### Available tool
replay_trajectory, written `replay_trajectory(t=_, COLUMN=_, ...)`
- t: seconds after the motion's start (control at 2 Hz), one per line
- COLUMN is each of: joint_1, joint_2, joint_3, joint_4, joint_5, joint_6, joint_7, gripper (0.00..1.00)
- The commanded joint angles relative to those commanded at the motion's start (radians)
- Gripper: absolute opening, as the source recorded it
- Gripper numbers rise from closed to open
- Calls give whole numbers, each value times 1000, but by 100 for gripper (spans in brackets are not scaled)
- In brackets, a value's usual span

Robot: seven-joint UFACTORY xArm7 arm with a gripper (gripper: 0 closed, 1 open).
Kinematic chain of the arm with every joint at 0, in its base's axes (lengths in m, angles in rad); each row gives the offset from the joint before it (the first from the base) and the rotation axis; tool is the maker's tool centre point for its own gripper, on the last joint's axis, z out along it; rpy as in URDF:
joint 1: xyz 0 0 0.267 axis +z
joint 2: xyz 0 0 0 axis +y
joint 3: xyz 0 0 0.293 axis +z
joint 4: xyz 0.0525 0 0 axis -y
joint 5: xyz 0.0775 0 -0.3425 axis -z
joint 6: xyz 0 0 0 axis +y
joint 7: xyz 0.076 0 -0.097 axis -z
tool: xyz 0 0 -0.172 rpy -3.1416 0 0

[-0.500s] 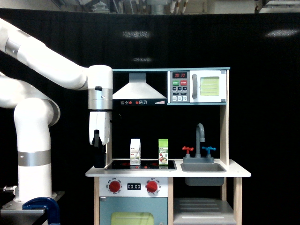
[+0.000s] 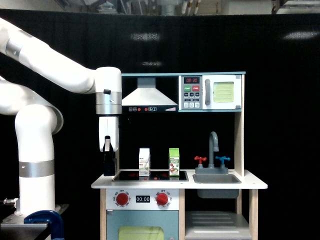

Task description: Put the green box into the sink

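Gripper (image 2: 109, 169) hangs empty, finger spread indeterminate, at nine o'clock of green box (image 2: 174, 162), which stands upright, untouched, ready for pickup

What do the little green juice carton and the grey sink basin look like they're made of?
The small light-green gable-top carton looks like painted wood or printed card: matte, crisp edges. The grey rectangular sink basin looks like moulded plastic, smooth and dull, though too small to be sure.

I'm in a lab robot cell, black curtain (image 2: 280, 55) behind, ceiling pipes above. Facing me is a toy kitchen (image 2: 180, 200) with hood (image 2: 148, 96), microwave (image 2: 211, 92), stove (image 2: 150, 175), sink (image 2: 216, 178), oven knobs (image 2: 122, 199).
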Motion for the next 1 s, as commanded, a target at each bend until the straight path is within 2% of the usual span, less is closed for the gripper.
replay_trajectory(t=0.5, joint_1=170, joint_2=351, joint_3=-161, joint_4=200, joint_5=-31, joint_6=-195, joint_7=-537, gripper=100)
replay_trajectory(t=1.0, joint_1=367, joint_2=398, joint_3=-468, joint_4=234, joint_5=122, joint_6=-251, joint_7=-1209, gripper=100)
